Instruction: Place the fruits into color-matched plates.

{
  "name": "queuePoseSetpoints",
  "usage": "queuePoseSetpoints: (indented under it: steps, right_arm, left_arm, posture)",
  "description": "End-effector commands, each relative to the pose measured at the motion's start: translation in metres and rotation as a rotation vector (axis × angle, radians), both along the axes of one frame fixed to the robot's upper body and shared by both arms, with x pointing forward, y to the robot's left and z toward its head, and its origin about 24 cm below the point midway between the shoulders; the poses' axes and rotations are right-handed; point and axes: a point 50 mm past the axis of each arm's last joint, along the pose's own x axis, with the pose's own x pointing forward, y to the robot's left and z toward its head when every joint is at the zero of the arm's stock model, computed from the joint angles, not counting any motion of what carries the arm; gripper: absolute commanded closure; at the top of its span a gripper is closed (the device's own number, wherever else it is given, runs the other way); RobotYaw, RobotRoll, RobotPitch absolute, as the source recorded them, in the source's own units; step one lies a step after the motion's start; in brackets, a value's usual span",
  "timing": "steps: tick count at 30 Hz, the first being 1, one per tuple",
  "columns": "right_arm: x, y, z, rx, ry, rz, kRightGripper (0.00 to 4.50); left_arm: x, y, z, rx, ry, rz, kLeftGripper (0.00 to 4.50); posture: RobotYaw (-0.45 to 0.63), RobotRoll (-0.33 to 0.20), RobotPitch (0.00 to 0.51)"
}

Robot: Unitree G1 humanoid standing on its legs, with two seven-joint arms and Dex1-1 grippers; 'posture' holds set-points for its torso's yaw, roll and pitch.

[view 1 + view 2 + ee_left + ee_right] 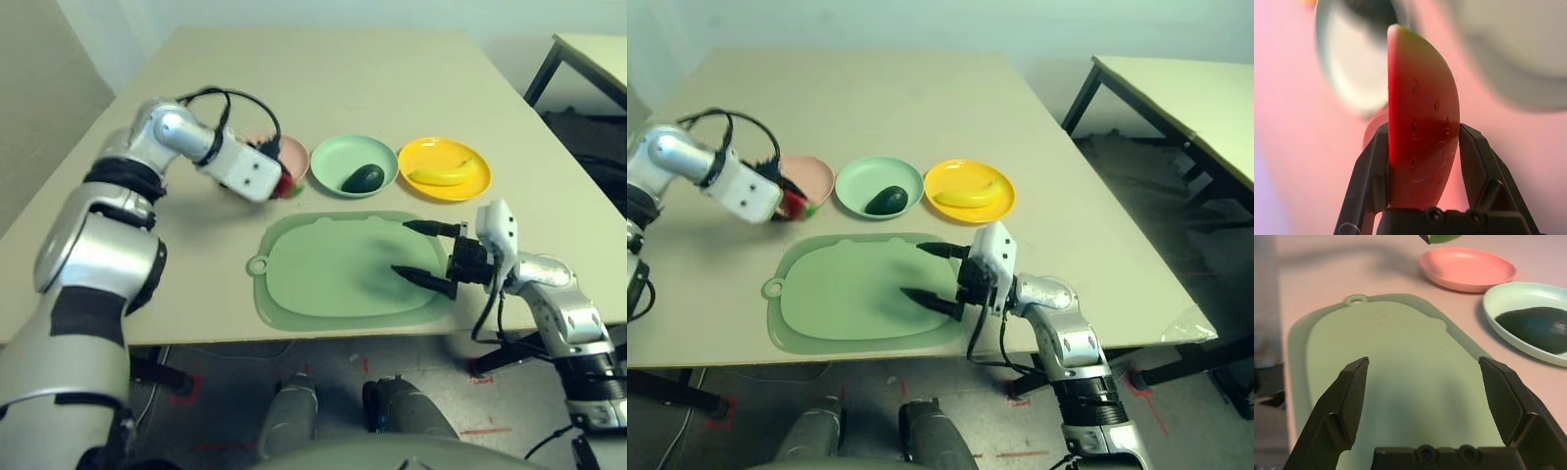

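My left gripper is shut on the red watermelon wedge and holds it just above the near edge of the pale pink plate. The wedge's green rind peeks out beside the fingers. The dark green avocado lies in the mint green plate. In the yellow plate lies the banana. My right gripper is open with nothing between its fingers. It hovers over the right part of the green cutting mat.
The three plates stand in a row behind the mat, pink at the left, yellow at the right. The mat reaches close to the table's front edge. A second table stands off to the right across a gap.
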Motion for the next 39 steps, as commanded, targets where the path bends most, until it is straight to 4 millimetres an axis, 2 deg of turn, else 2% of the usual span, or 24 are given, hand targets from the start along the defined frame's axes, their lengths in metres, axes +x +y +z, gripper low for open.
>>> queuePoseSetpoints:
  steps: [1,5,12,18,25,33,39]
  right_arm:
    - [-0.001,0.004,0.0,-0.019,-0.018,-0.061,0.0]
    - [-0.003,0.003,0.001,-0.015,-0.027,-0.113,0.0]
    - [-0.007,0.003,0.003,-0.001,-0.018,-0.124,0.0]
    - [-0.007,0.003,0.006,0.007,-0.022,-0.131,0.0]
    - [-0.008,0.002,0.006,0.009,-0.016,-0.137,0.0]
    - [-0.005,0.002,0.006,0.006,-0.019,-0.132,0.0]
    - [0.004,-0.009,0.01,-0.011,-0.049,-0.166,0.0]
  left_arm:
    - [0.011,0.01,-0.008,0.048,-0.087,0.151,2.42]
    - [0.018,0.012,-0.017,0.066,-0.148,0.249,2.42]
    - [0.024,-0.001,-0.036,0.061,-0.173,0.278,2.42]
    - [0.023,0.001,-0.05,0.094,-0.149,0.305,2.42]
    - [0.021,0.009,-0.055,0.112,-0.13,0.328,0.05]
    - [0.021,0.012,-0.05,0.114,-0.155,0.32,0.02]
    - [0.022,0.01,-0.022,0.002,-0.188,0.298,0.02]
  posture:
    - [-0.01,0.0,0.104]
    - [-0.03,0.0,0.112]
    - [-0.05,0.0,0.124]
    - [-0.07,0.0,0.126]
    - [-0.06,0.0,0.125]
    - [-0.04,0.0,0.11]
    - [-0.03,0.0,0.095]
